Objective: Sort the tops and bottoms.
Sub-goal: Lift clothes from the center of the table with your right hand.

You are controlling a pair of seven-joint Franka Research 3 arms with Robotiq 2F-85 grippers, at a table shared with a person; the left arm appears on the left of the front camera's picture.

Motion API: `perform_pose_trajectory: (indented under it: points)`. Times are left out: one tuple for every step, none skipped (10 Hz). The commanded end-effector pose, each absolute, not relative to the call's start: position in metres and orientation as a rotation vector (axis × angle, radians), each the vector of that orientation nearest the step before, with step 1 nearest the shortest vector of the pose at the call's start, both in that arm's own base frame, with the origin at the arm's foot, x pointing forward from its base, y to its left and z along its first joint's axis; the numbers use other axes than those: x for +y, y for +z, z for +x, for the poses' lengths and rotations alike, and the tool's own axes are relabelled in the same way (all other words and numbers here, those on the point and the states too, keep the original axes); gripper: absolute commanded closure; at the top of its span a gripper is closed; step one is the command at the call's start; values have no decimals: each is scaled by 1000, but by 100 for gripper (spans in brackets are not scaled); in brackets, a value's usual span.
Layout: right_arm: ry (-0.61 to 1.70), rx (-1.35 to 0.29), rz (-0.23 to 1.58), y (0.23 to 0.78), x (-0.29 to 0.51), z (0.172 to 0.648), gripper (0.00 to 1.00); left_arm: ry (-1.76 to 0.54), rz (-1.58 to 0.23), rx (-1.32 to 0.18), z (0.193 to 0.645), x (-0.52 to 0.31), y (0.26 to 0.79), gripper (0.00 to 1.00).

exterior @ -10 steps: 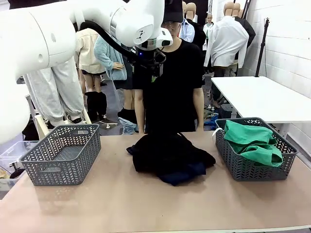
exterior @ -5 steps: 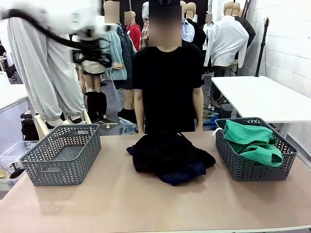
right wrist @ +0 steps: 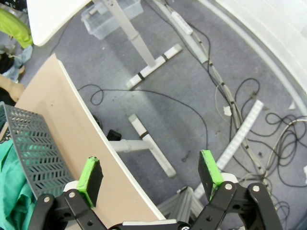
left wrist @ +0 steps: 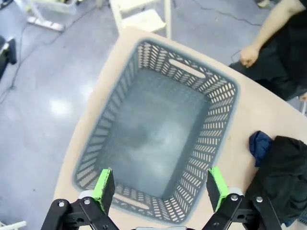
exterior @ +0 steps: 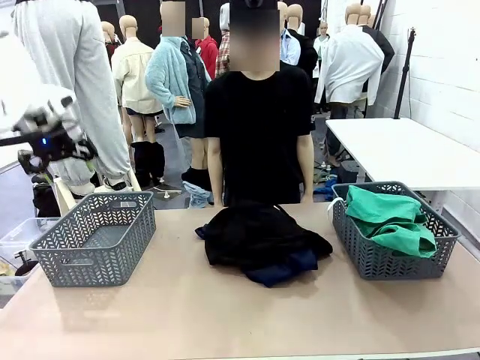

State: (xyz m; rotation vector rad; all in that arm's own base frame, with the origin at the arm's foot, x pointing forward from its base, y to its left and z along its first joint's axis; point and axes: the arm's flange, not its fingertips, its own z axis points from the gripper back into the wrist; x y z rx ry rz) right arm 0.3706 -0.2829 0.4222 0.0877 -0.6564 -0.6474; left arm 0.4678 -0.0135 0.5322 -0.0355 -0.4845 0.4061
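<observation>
At worktop centre, dark garment pile point(exterior: 262, 241): toward the right edge from my left gripper point(left wrist: 160, 186), jaws spread, poised over the left-edge basket point(left wrist: 218, 129).

The 2 baskets point(exterior: 96, 255) point(exterior: 375, 259) are grey herringbone mesh, bottoms point(exterior: 390, 217) teal-green, pile point(exterior: 259, 236) black (navy edge).

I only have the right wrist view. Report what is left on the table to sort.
Observer: A heap of black and navy garments lies mid-table, in front of the person in a black T-shirt.
Operator: Locate the other basket.
Observer: A grey plastic lattice basket stands at the table's left end, its bare floor showing.
Operator: Give me the left hand.
Observer: The left hand hangs open above that basket, gripping nothing.
</observation>
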Motion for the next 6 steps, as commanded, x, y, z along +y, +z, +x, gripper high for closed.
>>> perform_pose_trajectory:
  points:
    - [-633,-660,74,422,-280,368,0,293,-128,-526,485,-30,534,0]
    - [-633,-660,74,422,-280,368,0,406,-35,-485,468,-14,532,0]
    - [-633,-660,74,422,-280,368,0,406,-35,-485,468,-14,532,0]
    - [-633,-660,74,422,-280,368,0,406,-35,-485,468,-14,532,0]
    - [-647,-657,88,422,-283,371,0,406,-35,-485,468,-14,532,0]
    - [-631,-754,62,457,-276,364,0,406,-35,-485,468,-14,532,0]
